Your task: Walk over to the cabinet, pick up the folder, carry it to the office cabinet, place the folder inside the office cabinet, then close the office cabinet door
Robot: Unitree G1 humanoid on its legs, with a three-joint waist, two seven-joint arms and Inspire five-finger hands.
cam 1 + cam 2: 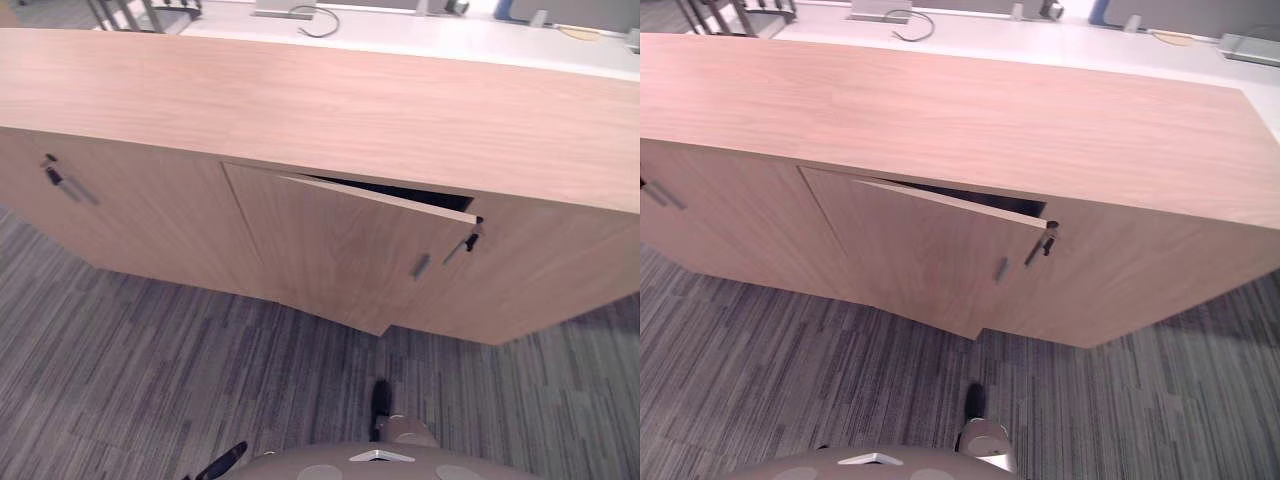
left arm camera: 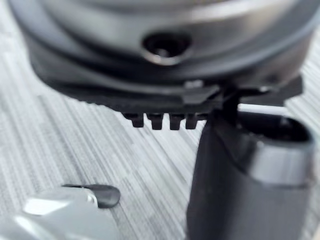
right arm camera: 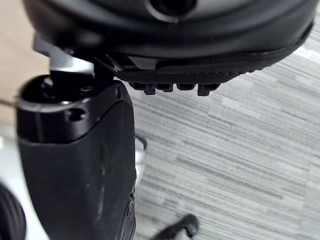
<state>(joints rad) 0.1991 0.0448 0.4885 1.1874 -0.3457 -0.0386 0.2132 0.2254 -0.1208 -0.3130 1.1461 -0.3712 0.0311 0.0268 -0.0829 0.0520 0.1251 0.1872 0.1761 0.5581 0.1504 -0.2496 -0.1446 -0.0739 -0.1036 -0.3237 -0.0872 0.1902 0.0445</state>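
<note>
The low wooden office cabinet (image 1: 330, 110) stands right in front of me on the carpet. Its middle door (image 1: 330, 250) hangs slightly ajar, with a dark gap (image 1: 400, 193) along its top edge. The door carries a small grey handle (image 1: 421, 266), and a key (image 1: 470, 240) sticks out beside it. In the left wrist view my left hand (image 2: 165, 75) hangs over the carpet, fingers relaxed and holding nothing. My right hand (image 3: 190, 30) hangs the same way over the carpet in the right wrist view, its thumb (image 3: 75, 165) straight.
Another cabinet door at the left has its own handle and key (image 1: 75, 190). Behind the cabinet runs a white desk (image 1: 1040, 45) with a cable (image 1: 315, 20) lying on it. Grey striped carpet (image 1: 120, 380) covers the floor between me and the cabinet.
</note>
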